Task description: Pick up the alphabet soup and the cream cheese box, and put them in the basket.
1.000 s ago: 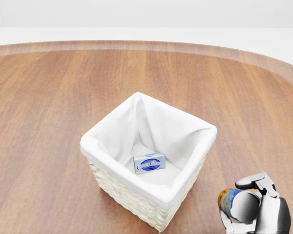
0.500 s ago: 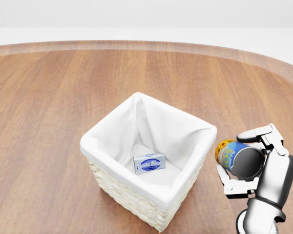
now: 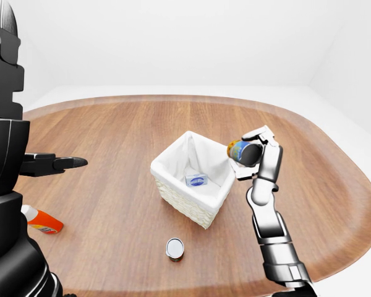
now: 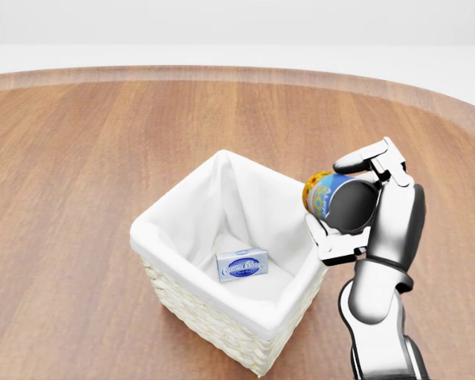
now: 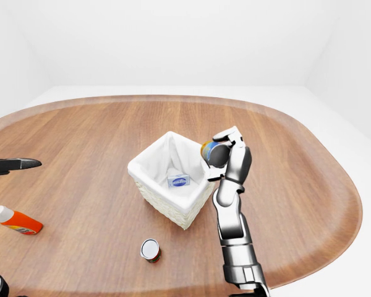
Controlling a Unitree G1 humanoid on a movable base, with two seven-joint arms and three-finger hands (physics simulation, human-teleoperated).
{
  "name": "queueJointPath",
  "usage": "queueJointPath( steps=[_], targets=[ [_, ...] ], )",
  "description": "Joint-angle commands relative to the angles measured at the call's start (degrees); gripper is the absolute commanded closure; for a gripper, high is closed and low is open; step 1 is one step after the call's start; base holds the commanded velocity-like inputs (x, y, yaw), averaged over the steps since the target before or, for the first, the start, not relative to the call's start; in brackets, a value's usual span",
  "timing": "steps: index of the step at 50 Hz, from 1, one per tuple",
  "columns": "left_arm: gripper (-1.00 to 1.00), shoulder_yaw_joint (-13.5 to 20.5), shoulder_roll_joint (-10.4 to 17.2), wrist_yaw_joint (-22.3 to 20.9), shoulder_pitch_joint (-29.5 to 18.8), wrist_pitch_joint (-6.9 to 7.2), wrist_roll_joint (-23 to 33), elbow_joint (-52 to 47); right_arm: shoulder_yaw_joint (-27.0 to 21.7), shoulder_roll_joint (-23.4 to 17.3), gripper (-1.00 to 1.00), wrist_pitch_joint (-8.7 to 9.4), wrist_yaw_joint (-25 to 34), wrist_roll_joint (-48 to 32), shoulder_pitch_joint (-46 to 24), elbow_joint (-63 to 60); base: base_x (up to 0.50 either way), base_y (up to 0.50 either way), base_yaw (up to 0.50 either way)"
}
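The alphabet soup can (image 4: 326, 195), yellow and blue with its dark end toward me, lies sideways in my right hand (image 4: 342, 207), whose fingers are shut round it. In the head view it hangs just above the right corner of the basket (image 4: 191, 310), a white-lined wicker box at the centre. The cream cheese box (image 4: 242, 264), blue and white, lies flat on the basket's floor. My left hand (image 3: 67, 163) is far to the left in the left-eye view, fingers stretched out over the wooden table (image 3: 111, 130), holding nothing.
An orange bottle with a white cap (image 3: 42, 221) lies near the table's left edge. A small can (image 3: 174, 249) stands below the basket in the eye views. The robot's dark body fills the left edge of the left-eye view.
My right hand has lifted the soup can from the lower right of the head view up and leftward to the basket's right corner. Basket and cream cheese box have not moved.
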Motion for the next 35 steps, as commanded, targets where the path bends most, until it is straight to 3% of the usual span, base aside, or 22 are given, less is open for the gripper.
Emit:
queueJointPath(
  steps=[1,5,18,25,35],
  targets=[
    [-1.00,-0.1,0.2,-0.5,-0.3,0.00,0.3,-0.2,2.9,0.7,1.00,1.20,0.0,-3.2,-7.0,5.7,0.00,0.00,0.00],
    [-1.00,0.0,-0.2,0.3,0.0,0.00,-0.1,0.4,2.6,0.5,1.00,0.54,0.0,-4.3,-9.5,9.4,0.00,0.00,0.00],
    [-1.00,0.0,-0.1,0.2,0.0,0.00,-0.2,0.1,4.1,1.4,1.00,4.19,0.0,-7.9,-14.9,14.9,0.00,0.00,0.00],
    [-1.00,0.2,0.0,0.2,-0.1,0.00,-0.4,-0.2,5.3,2.5,1.00,4.31,0.0,-10.9,-18.3,19.9,0.00,0.00,0.00],
    [-1.00,0.2,0.1,0.1,-0.1,0.00,-0.4,-0.2,6.6,3.8,1.00,5.89,1.3,-13.8,-22.4,23.0,0.00,0.00,0.00]
  ],
)
